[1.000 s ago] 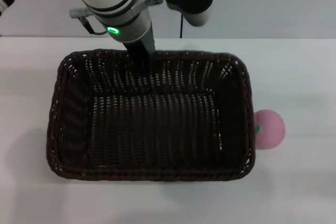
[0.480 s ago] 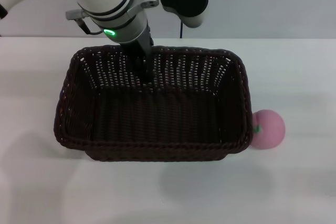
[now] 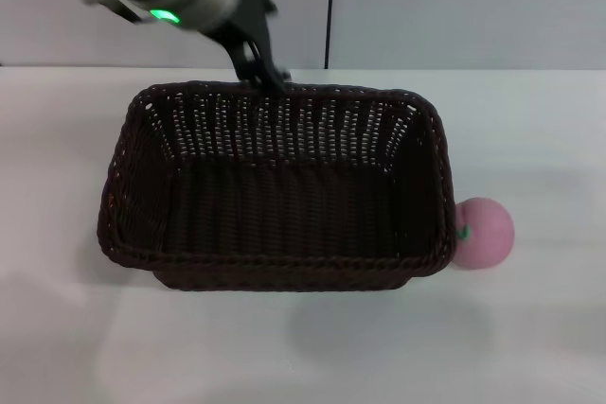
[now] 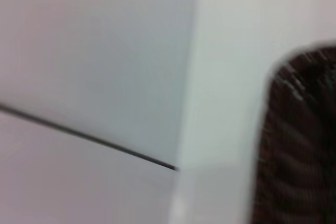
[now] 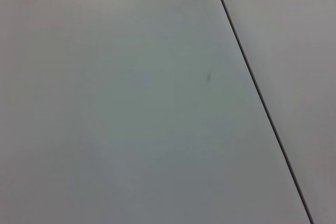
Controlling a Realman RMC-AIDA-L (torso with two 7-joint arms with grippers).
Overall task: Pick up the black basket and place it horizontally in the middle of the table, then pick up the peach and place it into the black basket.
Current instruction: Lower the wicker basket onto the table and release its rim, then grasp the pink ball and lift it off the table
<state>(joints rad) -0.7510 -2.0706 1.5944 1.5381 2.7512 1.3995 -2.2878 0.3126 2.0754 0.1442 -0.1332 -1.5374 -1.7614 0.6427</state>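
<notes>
Left tool [image 3: 268, 73] has pulled up off the far rim of the basket [image 3: 275, 191]; fingers look apart. Basket sits lengthwise mid-table [image 3: 530, 139], placement done. Peach [image 3: 485, 233] touches its right side, next to grab.

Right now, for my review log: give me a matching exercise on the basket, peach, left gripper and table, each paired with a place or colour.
Column 1:
1. basket
2. peach
3. left gripper
4. table

Column 2:
A. pink, beside the basket's right end
B. plain white
C. at the basket's far rim
D. dark woven, lengthwise across the table's middle

Pairs: 1-D, 2-A, 3-C, 4-B
</notes>
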